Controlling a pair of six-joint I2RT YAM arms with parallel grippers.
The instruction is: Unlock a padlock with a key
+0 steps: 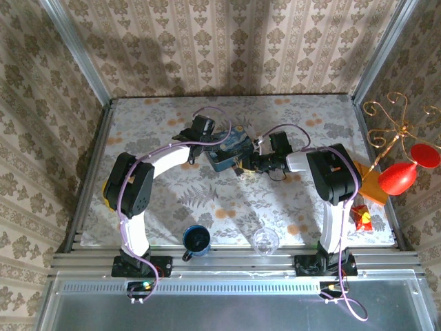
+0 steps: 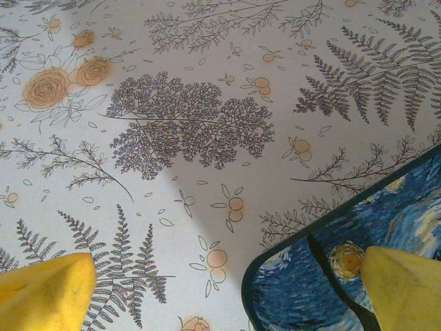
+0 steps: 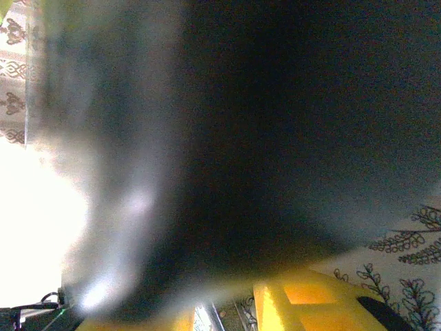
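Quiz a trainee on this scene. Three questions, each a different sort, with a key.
1. True or false: the left gripper is open, its yellow fingers wide apart.
2. What stands at the table near edge, between the arm bases?
A) a blue mug and a clear glass
B) a stack of plates
C) a green bottle
3. Fill in: both arms reach in to the blue painted ____ mid-table.

Key: 1 true; 2 A; 3 tin.
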